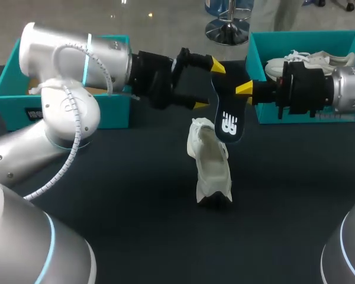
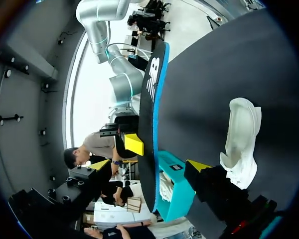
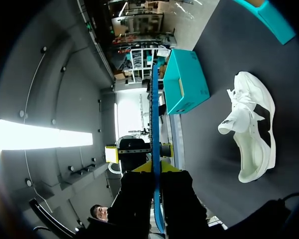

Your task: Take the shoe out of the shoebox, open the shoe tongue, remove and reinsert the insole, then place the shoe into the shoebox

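**While the insole is out of the shoe, two grippers meet on it**

Clamped on the dark insole (image 1: 228,121), the right gripper (image 1: 239,90) holds it high above the white sneaker (image 1: 212,171) on the table (image 1: 136,195). The left gripper (image 1: 210,84) has its fingers apart around the insole's top. To reinsert it, steady the sneaker and aim the insole's lower end into the opening. Count: one insole, two sneakers, two boxes. The left shoebox (image 1: 106,112) and right shoebox (image 1: 266,112) are teal; the second sneaker (image 1: 310,59) lies in the right one.

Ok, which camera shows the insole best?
Head view: the insole hangs face-on from the right tool. The left wrist view sees it obliquely; the right wrist view sees only its thin edge.
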You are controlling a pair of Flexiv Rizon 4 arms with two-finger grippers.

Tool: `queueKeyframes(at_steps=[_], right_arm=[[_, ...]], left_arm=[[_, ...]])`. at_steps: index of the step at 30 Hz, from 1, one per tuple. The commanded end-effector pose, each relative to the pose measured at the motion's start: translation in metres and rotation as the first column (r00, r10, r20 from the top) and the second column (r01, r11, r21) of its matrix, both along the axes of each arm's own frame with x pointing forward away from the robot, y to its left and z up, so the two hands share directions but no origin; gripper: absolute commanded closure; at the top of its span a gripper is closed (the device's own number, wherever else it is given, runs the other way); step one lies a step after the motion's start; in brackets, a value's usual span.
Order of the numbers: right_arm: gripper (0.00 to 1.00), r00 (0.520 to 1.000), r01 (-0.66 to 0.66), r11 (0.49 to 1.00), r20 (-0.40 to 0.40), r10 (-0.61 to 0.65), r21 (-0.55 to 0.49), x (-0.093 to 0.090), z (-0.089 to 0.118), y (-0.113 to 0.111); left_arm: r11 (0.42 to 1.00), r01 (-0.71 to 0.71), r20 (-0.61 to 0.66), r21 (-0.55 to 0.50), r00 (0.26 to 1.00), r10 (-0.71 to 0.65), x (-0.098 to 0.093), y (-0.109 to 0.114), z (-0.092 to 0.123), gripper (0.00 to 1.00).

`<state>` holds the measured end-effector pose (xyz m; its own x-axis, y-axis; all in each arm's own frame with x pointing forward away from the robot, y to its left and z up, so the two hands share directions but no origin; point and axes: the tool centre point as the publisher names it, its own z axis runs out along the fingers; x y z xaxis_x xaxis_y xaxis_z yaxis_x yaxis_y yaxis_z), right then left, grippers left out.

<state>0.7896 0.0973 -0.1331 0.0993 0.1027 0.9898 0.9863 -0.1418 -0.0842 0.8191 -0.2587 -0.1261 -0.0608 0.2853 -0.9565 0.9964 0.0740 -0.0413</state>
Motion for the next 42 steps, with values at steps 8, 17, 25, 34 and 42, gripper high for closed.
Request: queueKeyframes(at_steps=[8, 17, 25, 34, 42], right_arm=[[1.00, 1.000, -0.017, 1.000, 0.016, 0.017, 0.010, -0.003, 0.006, 0.007], [1.00, 0.999, -0.044, 0.999, 0.010, 0.044, 0.008, -0.007, 0.008, 0.013], [1.00, 0.999, -0.051, 0.999, 0.011, 0.051, 0.011, -0.007, 0.008, 0.017], [1.00, 0.998, -0.058, 0.998, 0.016, 0.058, 0.014, -0.007, 0.009, 0.020], [1.00, 0.998, -0.052, 0.998, 0.024, 0.052, 0.021, -0.009, 0.010, 0.020]], left_arm=[[0.976, 0.045, 0.021, -0.212, 0.999, -0.042, -0.002, -0.002, 0.004, 0.39], [0.967, 0.063, 0.032, -0.246, 0.998, -0.057, -0.004, -0.010, 0.005, 0.56], [0.961, 0.077, 0.037, -0.266, 0.997, -0.070, -0.009, -0.016, 0.008, 0.65], [0.965, 0.073, 0.028, -0.252, 0.997, -0.068, -0.010, -0.016, 0.002, 0.85], [0.966, 0.068, 0.021, -0.250, 0.998, -0.065, -0.009, -0.017, 0.001, 1.00]])
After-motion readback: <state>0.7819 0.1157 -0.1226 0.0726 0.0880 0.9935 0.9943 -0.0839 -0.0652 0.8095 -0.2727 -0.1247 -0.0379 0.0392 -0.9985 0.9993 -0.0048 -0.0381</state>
